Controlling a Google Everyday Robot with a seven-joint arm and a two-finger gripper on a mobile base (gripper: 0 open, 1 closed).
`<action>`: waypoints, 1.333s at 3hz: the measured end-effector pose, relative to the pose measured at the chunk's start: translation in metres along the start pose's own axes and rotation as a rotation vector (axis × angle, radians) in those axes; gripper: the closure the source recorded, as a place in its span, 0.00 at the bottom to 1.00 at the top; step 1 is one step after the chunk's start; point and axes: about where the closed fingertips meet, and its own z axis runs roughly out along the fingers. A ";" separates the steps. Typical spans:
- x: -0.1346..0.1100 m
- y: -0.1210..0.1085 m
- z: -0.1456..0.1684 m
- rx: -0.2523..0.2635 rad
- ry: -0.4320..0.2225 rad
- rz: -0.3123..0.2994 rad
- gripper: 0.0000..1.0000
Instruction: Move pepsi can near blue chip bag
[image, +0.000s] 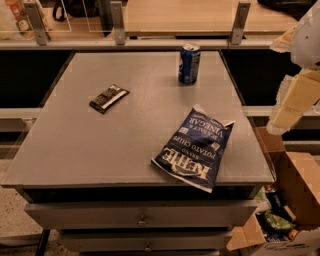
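Observation:
The pepsi can (189, 63), small and blue with a silver top, stands upright at the far middle-right of the grey table (75, 150). The blue chip bag (195, 148), dark navy with white Kettle Brand lettering, lies flat near the table's front right, well apart from the can. My gripper (289, 107), cream and white, hangs off the table's right edge, level with the space between can and bag. It touches neither and holds nothing that I can see.
A small flat black wrapped bar (108, 97) lies on the table's left middle. An open cardboard box (295, 200) with clutter stands on the floor at the right. A rail with posts (118, 22) runs behind the table. Drawers (142, 217) sit below the tabletop.

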 end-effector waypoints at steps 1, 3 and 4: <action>-0.009 -0.028 0.010 0.029 -0.045 0.008 0.00; -0.019 -0.083 0.037 0.086 -0.144 0.067 0.00; -0.022 -0.110 0.052 0.106 -0.236 0.124 0.00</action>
